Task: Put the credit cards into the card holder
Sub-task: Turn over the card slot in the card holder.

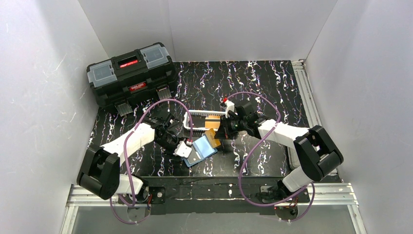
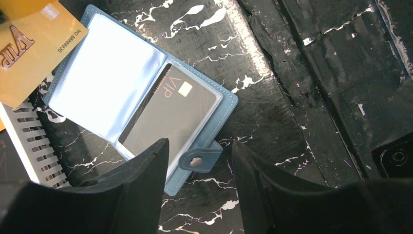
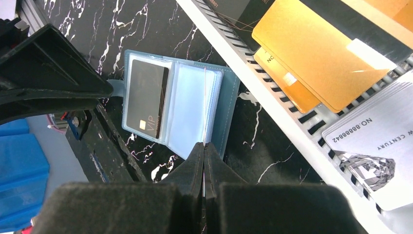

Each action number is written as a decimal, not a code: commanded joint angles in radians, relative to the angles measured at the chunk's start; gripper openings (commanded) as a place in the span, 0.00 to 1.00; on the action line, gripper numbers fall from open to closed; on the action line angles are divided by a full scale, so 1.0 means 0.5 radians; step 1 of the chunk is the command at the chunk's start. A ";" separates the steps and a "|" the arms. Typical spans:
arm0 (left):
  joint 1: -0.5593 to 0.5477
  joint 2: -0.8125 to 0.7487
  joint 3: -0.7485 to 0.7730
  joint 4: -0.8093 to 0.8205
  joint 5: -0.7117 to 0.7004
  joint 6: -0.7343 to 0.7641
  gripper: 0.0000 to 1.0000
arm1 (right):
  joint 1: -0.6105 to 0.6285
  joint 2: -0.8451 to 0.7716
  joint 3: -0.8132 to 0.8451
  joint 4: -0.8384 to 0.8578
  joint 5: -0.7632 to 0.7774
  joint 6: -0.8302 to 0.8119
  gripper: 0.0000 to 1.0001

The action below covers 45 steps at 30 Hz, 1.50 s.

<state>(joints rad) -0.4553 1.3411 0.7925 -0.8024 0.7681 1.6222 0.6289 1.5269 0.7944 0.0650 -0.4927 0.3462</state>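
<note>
The card holder (image 1: 203,149) is lying open on the table (image 1: 272,87), midway along its width and closer to the near edge than the far one, just in front of the white basket (image 1: 195,114). A black card (image 2: 170,114) is sitting inside one of its clear sleeves, on the half that carries the snap tab (image 2: 199,158); the sleeve beside it is showing nothing inside.

The left gripper (image 2: 199,146) is hovering low over the holder's tab edge. Its jaws are standing partly apart, one on each side of the tab, with a gap showing on both sides and nothing in their grasp.

The right gripper (image 3: 203,148) is reaching in from the opposite side with its jaws pressed together. It is pinching an orange card (image 2: 29,48), which the right wrist view is showing edge-on as a thin line. That card is hanging over the holder's far corner, next to the basket's rim.

Inside the basket, two more orange cards (image 3: 316,58) are lying overlapped beside a pale card (image 3: 375,146). A black toolbox (image 1: 131,78) is standing at the table's far left corner.
</note>
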 commanded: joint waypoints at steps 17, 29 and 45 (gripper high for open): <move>-0.052 -0.087 -0.050 0.003 0.018 0.007 0.42 | 0.012 0.033 0.010 0.097 -0.092 0.062 0.01; -0.059 -0.057 -0.084 0.034 -0.002 0.048 0.37 | 0.025 0.059 0.040 0.095 -0.154 0.100 0.01; 0.016 -0.160 0.032 -0.021 -0.101 0.070 0.60 | 0.021 0.073 0.103 0.036 -0.107 0.167 0.01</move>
<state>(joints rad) -0.4736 1.3060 0.7490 -0.7643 0.7017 1.6497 0.6361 1.5604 0.8040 0.0780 -0.5491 0.4282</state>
